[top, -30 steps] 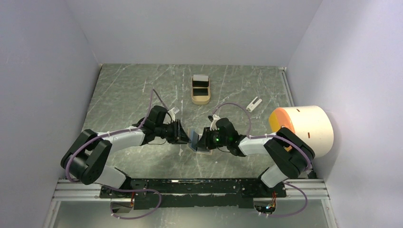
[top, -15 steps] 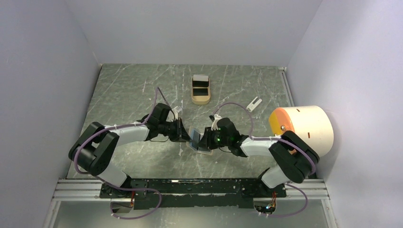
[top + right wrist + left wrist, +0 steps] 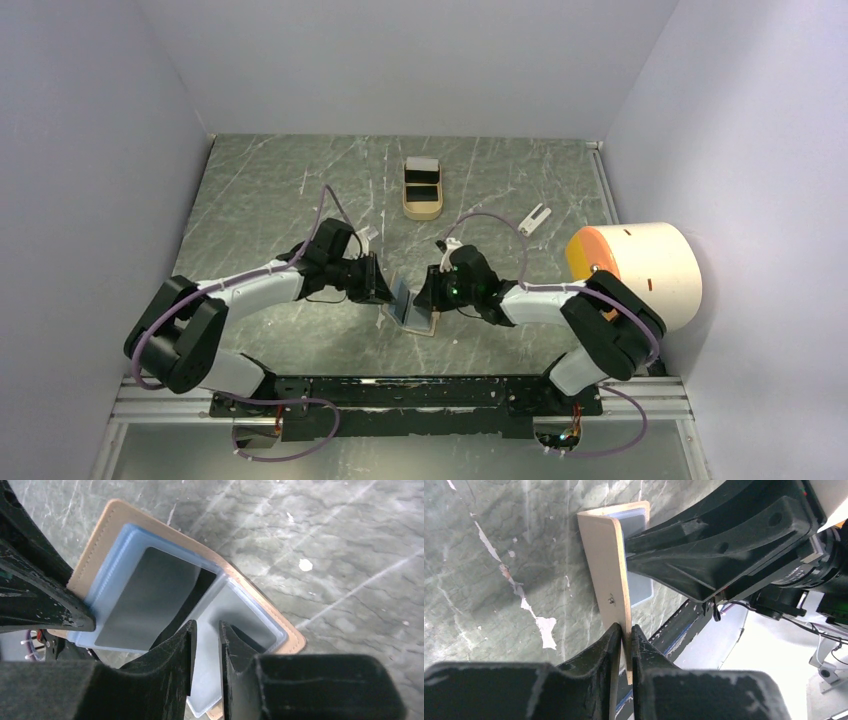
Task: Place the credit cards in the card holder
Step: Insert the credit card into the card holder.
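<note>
The card holder (image 3: 408,310), a tan folding wallet with a bluish-silver inside, stands open on the table between my grippers. My left gripper (image 3: 383,290) is shut on the edge of its upright tan flap (image 3: 605,565), as the left wrist view (image 3: 625,628) shows. My right gripper (image 3: 426,298) reaches into the fold over the lower half (image 3: 250,615). Its jaws (image 3: 207,625) stand a narrow gap apart with the holder's bluish inside seen between them. One pale grey credit card (image 3: 422,164) and black cards (image 3: 423,180) lie in the tray at the back.
The oblong tan tray (image 3: 421,211) sits at the back centre. A small white clip (image 3: 534,217) lies to its right. A large white drum with an orange face (image 3: 640,268) stands at the right edge, by the right arm's elbow.
Both grippers and the card holder have shifted a little left and toward the near edge. The holder now stands open wider.
</note>
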You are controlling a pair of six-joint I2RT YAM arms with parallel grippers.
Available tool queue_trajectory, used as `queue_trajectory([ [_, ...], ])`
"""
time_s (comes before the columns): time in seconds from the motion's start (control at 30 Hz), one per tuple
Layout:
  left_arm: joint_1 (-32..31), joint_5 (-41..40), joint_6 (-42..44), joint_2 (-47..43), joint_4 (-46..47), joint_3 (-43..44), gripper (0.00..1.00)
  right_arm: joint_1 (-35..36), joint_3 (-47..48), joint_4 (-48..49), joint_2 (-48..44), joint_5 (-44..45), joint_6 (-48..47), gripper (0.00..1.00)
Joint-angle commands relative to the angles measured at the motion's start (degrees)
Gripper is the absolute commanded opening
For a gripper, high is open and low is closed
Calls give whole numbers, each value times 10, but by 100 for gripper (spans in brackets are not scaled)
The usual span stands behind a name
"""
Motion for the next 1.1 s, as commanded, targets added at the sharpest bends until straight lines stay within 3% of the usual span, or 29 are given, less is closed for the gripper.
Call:
queue_trajectory([
  [0.0, -3, 50, -16, 8, 65, -14, 18, 15, 8, 28, 28, 6, 5, 27],
  [0.2, -4, 104, -58, 41, 170, -40, 18, 24, 4, 42, 45, 6, 12, 26],
  [0.6, -6, 118, -69, 61, 215, -57, 22, 24, -12, 54, 44, 9, 11, 27],
  [1.07, -12, 117, -72, 89, 243, -67, 17, 23, -27, 62, 33, 14, 14, 27],
])
